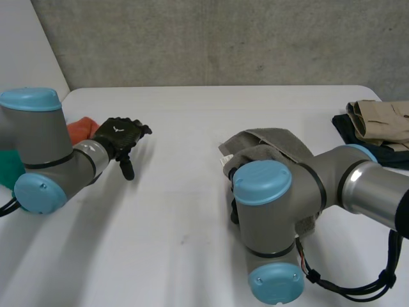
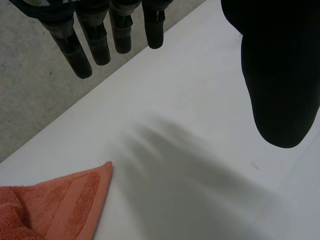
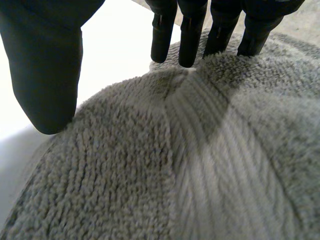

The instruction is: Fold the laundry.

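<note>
Spanning the head view, a white desk (image 1: 192,166) is seen against a grey concrete wall (image 1: 223,38). The right arm (image 1: 287,192) is reached in over the desk's right half, and much of a grey towel (image 1: 275,144) is covered by it. This towel is bunched in a rounded heap right of the desk's middle, with a flat woven band shown across its pile in the right wrist view. The left arm (image 1: 45,153) is bent at the desk's left side. A pile of clothes (image 1: 377,125) is set at the far right edge of the desk, well apart from the grey towel, with a beige garment laid on a dark one. An orange towel (image 1: 82,128) is lain near the left edge, just behind the left hand (image 1: 121,137), and one of its corners is pointed toward the bare desk under that hand. A green item (image 1: 7,167) is partly hidden behind the left arm. The left hand is held above the desk with fingers (image 2: 95,35) straight and thumb spread wide, and nothing is grasped by it. The right hand (image 3: 190,35) is spread over the top of the grey towel, its fingers straight and its thumb held apart. Nothing is gripped, and the fingertips touch the towel.
</note>
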You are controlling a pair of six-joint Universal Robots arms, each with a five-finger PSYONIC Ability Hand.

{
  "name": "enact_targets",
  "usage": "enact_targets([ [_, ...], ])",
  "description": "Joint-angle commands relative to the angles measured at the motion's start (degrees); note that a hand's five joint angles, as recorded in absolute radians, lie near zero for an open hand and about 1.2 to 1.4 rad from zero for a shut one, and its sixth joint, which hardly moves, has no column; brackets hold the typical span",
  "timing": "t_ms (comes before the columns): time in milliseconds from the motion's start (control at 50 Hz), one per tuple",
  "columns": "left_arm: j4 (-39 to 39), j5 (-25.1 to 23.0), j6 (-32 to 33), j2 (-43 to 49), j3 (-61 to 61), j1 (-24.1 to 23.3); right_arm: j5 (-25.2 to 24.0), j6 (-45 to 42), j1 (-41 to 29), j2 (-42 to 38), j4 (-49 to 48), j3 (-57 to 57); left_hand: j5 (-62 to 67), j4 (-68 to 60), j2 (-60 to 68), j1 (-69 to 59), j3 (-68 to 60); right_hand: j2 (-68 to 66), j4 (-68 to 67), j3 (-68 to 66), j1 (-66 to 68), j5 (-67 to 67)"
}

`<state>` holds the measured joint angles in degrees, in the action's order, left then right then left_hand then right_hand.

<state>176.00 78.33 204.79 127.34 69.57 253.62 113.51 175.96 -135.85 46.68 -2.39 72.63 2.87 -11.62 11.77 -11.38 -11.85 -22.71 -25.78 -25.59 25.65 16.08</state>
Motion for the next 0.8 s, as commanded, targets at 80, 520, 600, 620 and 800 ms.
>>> enact_targets([
  [80, 0.3, 0.9, 0.2, -1.3, 0.4, -1.2, -2.2, -3.7, 5.2, 10.1, 0.1, 6.4, -2.9, 1.6, -1.8, 1.4, 1.9, -1.8, 1.3, 1.1, -1.2, -1.6],
  [520, 1.3, 1.3, -1.5, -6.7, 2.2, -9.6, -26.9, 5.6, 32.6, 17.4, 11.8, 11.6, -2.9, 1.6, -1.8, 1.4, 1.9, 12.7, 15.8, 15.6, -15.6, -16.1],
  [600, 3.3, 2.1, -2.5, -8.0, 3.8, -11.1, -29.8, 8.9, 33.2, 12.8, 11.9, 9.7, -2.9, 1.6, -1.8, 1.4, 1.9, 12.4, 15.5, 15.3, -15.3, -15.8],
  [620, 3.7, 2.3, -2.5, -8.2, 4.2, -11.3, -29.9, 9.0, 33.1, 12.0, 11.4, 9.5, -2.9, 1.6, -1.8, 1.4, 1.9, 11.4, 14.4, 14.2, -14.3, -14.7],
  [800, 7.6, 4.4, -2.6, -9.6, 6.1, -12.0, -29.3, 8.7, 31.4, 10.5, 4.1, 7.9, -2.9, 1.6, -1.8, 1.4, 1.9, -57.3, -54.2, -54.4, 54.4, 53.9],
])
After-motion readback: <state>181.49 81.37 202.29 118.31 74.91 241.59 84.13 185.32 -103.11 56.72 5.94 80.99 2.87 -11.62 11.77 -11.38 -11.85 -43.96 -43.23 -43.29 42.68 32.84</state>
